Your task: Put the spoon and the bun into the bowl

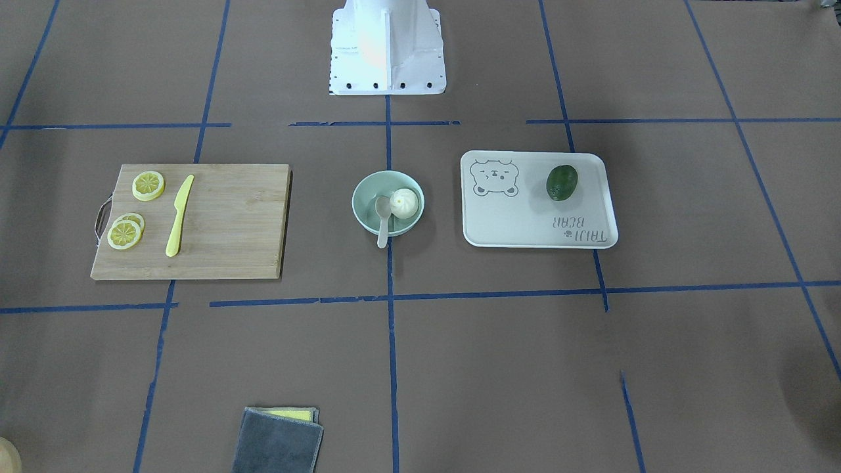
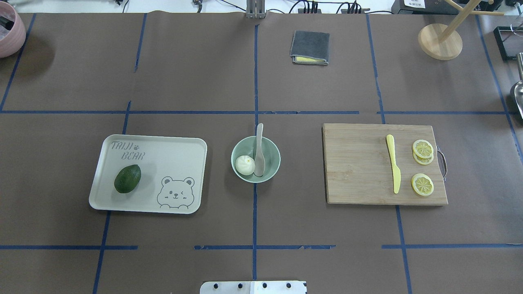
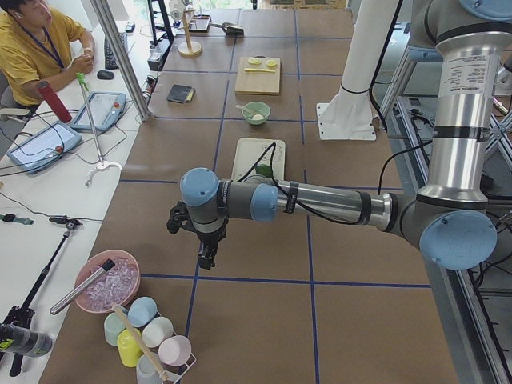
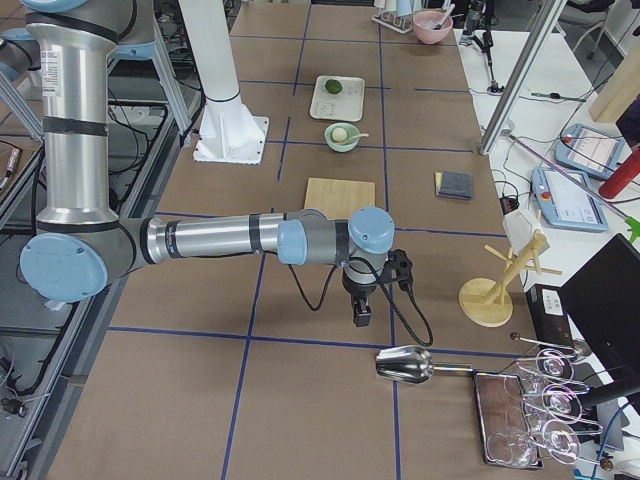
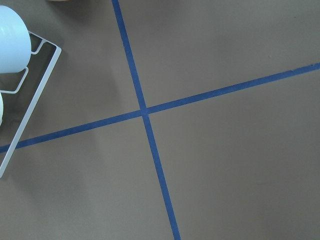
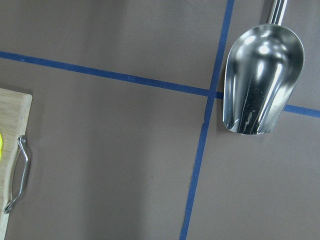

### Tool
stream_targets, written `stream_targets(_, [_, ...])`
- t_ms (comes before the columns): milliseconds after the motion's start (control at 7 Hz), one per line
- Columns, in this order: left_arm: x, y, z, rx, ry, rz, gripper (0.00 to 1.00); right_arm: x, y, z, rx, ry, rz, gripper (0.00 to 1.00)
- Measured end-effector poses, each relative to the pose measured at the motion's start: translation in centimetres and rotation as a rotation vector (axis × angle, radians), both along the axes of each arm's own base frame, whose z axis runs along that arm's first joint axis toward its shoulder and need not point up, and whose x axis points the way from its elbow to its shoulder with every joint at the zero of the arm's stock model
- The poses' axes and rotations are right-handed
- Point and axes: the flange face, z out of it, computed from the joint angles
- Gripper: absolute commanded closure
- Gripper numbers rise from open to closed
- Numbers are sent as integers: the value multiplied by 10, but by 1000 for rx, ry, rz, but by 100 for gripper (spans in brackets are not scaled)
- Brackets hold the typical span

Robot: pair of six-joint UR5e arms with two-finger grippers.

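A: Where did the bun and spoon end up?

B: Both were in the bowl (image 2: 274, 161), mid-bench. The bun (image 2: 245, 165) lay on the bowl floor on the tray side. The spoon (image 2: 259, 157) had its scoop down in the bowl against the bun. Its handle was propped on the rim and poked out over the far edge, away from the robot base.

A: Claws?

B: The left claw (image 3: 206, 260) hung pointing down over bare bench, well off to the robot's left, not far from the cup rack (image 3: 148, 340). The right claw (image 4: 360, 318) hung the same way, well off to the right, near the metal scoop (image 6: 262, 80). Both showed only in the side cams, so I couldn't tell whether the fingers were wide or narrow.

A: Rest of the bench?

B: The bear-print tray (image 2: 163, 155) was on the robot's left of the bowl, with an avocado (image 2: 127, 178) on it. The cutting board (image 2: 355, 163) was on the right, with the yellow knife (image 2: 393, 163) lying on it. The lemon slices (image 2: 422, 184) sat between the knife and the board's metal handle, two overlapped and one apart. A folded grey cloth (image 2: 309, 47) lay at the far side.
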Motion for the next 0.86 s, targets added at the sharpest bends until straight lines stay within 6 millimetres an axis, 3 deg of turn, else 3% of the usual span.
stream_targets(286, [-18, 6, 4, -30, 7, -35, 0, 0, -1, 2, -4, -2, 0, 0])
stream_targets(857, [-21, 13, 10, -43, 33, -45, 0, 0, -1, 1, -2, -5, 0, 0])
